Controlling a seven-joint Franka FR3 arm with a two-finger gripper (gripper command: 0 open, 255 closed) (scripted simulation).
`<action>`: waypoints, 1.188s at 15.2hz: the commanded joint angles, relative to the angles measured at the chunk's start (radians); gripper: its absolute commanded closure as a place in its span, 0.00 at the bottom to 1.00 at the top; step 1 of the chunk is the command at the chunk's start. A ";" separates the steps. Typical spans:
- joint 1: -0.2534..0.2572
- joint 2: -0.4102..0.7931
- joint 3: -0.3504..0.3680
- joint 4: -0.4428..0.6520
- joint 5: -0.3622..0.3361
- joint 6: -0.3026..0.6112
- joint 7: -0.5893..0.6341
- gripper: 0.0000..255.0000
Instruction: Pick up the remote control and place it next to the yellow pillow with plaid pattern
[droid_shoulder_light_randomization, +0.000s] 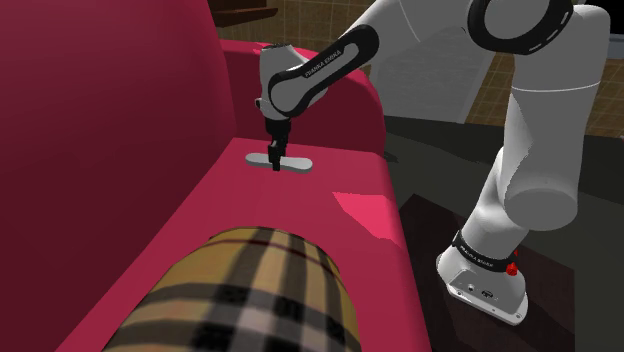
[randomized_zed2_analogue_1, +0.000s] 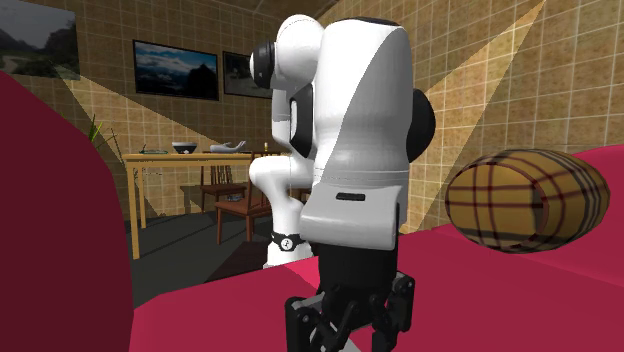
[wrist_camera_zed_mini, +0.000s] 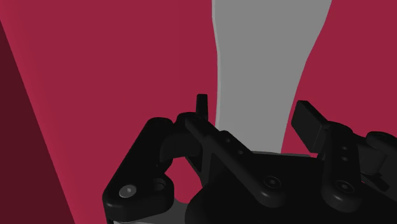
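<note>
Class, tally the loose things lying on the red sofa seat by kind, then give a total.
Grey remote control: 1
Tan plaid pillow: 1
Total: 2

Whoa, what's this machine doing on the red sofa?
A white robot arm bends down to the seat of the red sofa. Its black gripper is set over a flat grey remote control, with its open fingers on either side. The remote lies flat on the cushion, not lifted yet. The yellow plaid pillow it should end up beside lies further along the same seat, apart from the remote.
</note>
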 joint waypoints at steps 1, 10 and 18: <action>0.000 0.000 0.000 0.000 0.000 0.000 0.000 1.00; 0.000 -0.028 0.001 0.019 0.002 -0.046 -0.002 1.00; -0.001 -0.075 0.002 0.067 0.006 -0.142 -0.006 1.00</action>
